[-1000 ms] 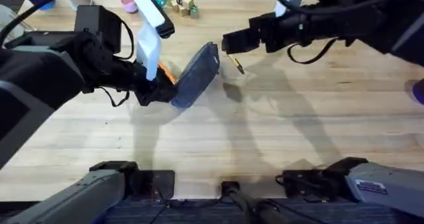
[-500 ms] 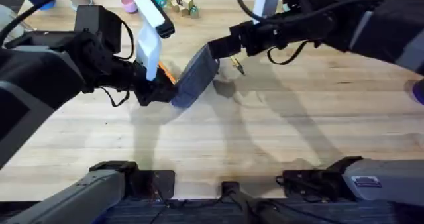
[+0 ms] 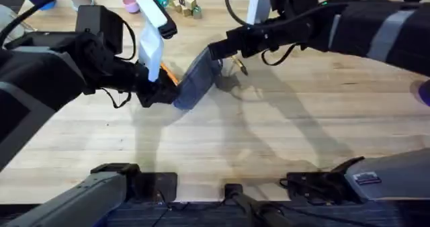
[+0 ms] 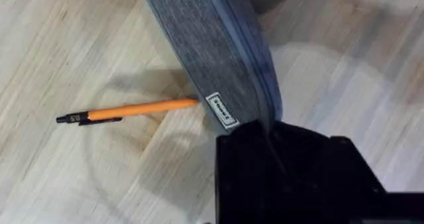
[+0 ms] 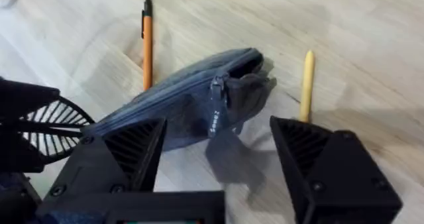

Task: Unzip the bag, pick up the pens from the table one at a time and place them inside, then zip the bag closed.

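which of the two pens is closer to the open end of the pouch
The paler yellow pen, lying just past the bag at its gaping end. The deeper orange pen lies along the pouch's far side, toward the end held by the left gripper.

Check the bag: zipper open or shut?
Mostly shut. In the right wrist view the bag gapes only at its far end, the zipper pull hanging near that end.

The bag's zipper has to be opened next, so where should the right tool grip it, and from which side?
Grip the zipper pull, hanging at the end of the bag away from the left tool. Come from above: the open right tool already straddles it.
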{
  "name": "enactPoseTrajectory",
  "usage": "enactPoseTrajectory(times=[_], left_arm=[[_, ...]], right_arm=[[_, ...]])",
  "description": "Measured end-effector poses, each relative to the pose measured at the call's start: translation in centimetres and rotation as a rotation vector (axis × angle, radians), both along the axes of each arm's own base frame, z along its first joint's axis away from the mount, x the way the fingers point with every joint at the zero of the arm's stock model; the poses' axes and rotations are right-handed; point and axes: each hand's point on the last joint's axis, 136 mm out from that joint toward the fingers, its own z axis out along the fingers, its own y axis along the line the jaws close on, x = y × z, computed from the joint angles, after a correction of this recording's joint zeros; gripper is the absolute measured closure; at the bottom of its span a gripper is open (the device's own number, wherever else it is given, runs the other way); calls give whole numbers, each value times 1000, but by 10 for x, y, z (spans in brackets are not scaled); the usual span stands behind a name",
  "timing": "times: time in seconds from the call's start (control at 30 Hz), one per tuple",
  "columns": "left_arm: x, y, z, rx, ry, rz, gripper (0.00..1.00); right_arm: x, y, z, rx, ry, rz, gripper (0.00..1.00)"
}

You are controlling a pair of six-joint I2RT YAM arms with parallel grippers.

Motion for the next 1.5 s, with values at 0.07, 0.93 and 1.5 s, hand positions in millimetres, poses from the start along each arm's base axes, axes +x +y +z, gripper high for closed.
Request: enactPoseTrajectory(times=[0.07,0.93,1.5], left_arm=[[0,0,0,0,0,0,958],[0,0,0,0,1,0,958],[0,0,0,0,0,0,958]], right_arm=[[-1,2,-6,-5,12,3,76],[18,21,-29,6,-15,-17,588],[20,19,-30,-5,-21,-29,968]])
